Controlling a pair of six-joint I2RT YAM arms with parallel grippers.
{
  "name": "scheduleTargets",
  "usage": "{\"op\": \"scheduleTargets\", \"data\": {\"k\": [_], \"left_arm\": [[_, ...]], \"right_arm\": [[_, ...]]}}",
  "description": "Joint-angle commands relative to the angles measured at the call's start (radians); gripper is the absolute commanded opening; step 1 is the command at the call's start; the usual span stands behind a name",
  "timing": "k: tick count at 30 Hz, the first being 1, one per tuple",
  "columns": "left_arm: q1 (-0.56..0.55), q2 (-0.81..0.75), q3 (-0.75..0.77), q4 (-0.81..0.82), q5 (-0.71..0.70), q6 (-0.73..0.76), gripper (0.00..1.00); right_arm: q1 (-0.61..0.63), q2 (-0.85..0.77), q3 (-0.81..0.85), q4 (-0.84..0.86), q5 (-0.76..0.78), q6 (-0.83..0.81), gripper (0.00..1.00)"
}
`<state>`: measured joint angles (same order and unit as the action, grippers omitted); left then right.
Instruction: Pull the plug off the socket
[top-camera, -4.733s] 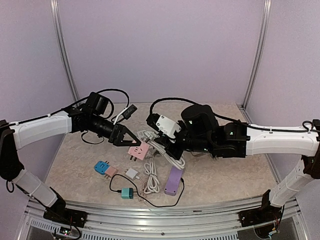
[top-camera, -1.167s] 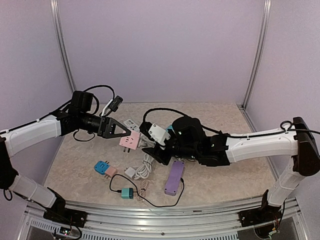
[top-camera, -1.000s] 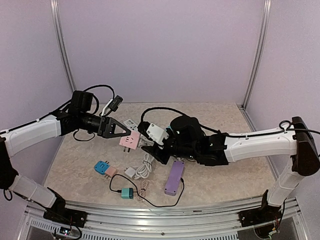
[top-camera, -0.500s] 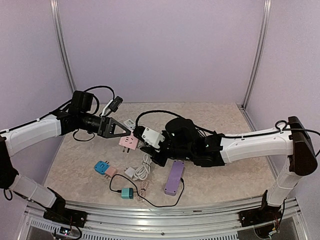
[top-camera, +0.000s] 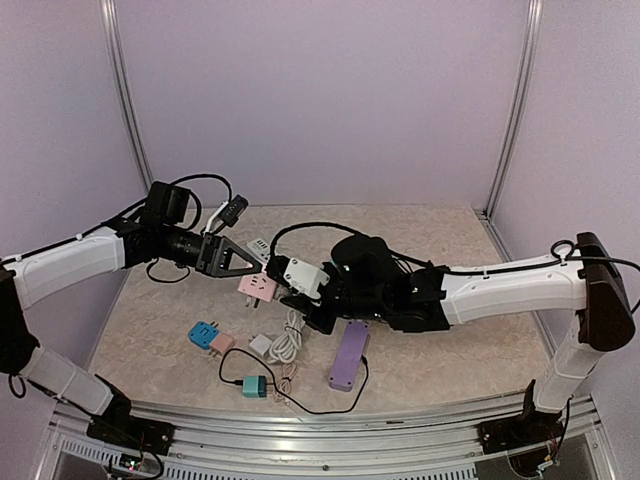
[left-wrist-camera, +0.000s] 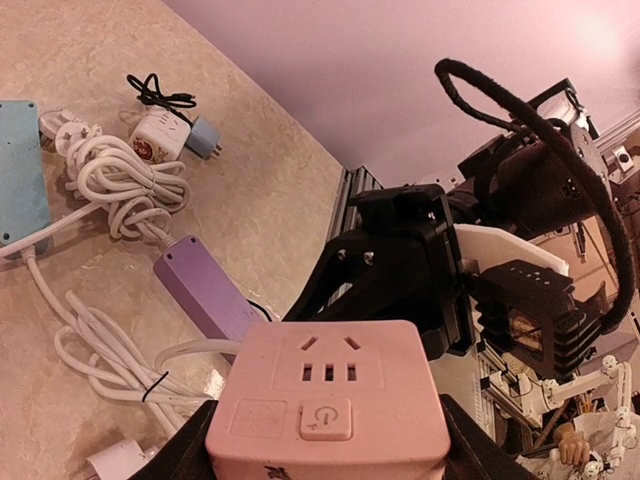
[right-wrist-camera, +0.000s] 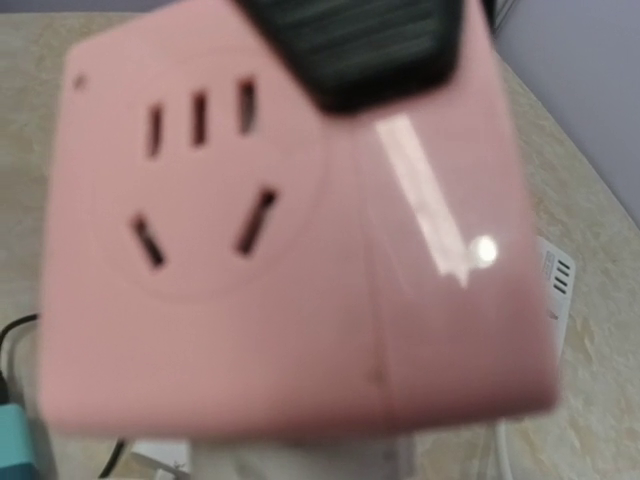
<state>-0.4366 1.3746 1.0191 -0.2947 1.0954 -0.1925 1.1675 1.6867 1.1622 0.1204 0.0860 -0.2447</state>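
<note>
A pink cube socket (top-camera: 258, 286) hangs above the table, and my left gripper (top-camera: 262, 281) is shut on it. In the left wrist view my black fingers (left-wrist-camera: 470, 445) press its two sides, and its holes and power button face the camera (left-wrist-camera: 330, 395). My right gripper (top-camera: 291, 293) sits right against the socket's right side, under its white wrist camera. The right wrist view is filled by the blurred socket (right-wrist-camera: 280, 230). A white body, which seems to be the plug (right-wrist-camera: 300, 462), shows just below it. My right fingers are hidden.
On the table below lie a purple power strip (top-camera: 347, 360), a coiled white cable (top-camera: 288, 336), a blue adapter (top-camera: 203, 333), a small pink adapter (top-camera: 222, 343), a white adapter (top-camera: 263, 346) and a teal charger (top-camera: 254, 385) on a black cord.
My right arm has slid left until its gripper reached the pink socket. The left arm has moved the socket a little left and up in the air.
</note>
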Motion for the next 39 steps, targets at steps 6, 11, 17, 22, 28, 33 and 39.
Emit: {"op": "scheduleTargets", "data": {"k": [6, 11, 17, 22, 28, 33, 39], "left_arm": [[-0.040, 0.028, 0.064, -0.027, 0.126, 0.070, 0.00], [-0.045, 0.035, 0.070, -0.043, 0.136, 0.080, 0.00], [-0.044, 0.029, 0.071, -0.043, 0.098, 0.079, 0.00], [-0.016, 0.021, 0.058, -0.008, 0.051, 0.042, 0.00], [0.043, -0.002, 0.029, 0.062, 0.028, -0.021, 0.00], [0.057, -0.007, 0.022, 0.077, 0.014, -0.038, 0.00], [0.075, -0.010, 0.016, 0.088, 0.006, -0.051, 0.00]], "right_arm": [[-0.033, -0.067, 0.017, 0.028, -0.262, -0.020, 0.00], [-0.041, -0.073, 0.023, 0.019, -0.300, -0.022, 0.00], [-0.039, -0.078, 0.018, 0.033, -0.220, 0.000, 0.00], [-0.031, -0.097, -0.016, 0.077, -0.122, 0.016, 0.00], [-0.002, -0.085, -0.020, 0.089, 0.001, 0.029, 0.00], [0.022, -0.047, -0.008, 0.107, 0.107, 0.049, 0.00], [0.030, -0.020, 0.008, 0.110, 0.129, 0.069, 0.00]]}}
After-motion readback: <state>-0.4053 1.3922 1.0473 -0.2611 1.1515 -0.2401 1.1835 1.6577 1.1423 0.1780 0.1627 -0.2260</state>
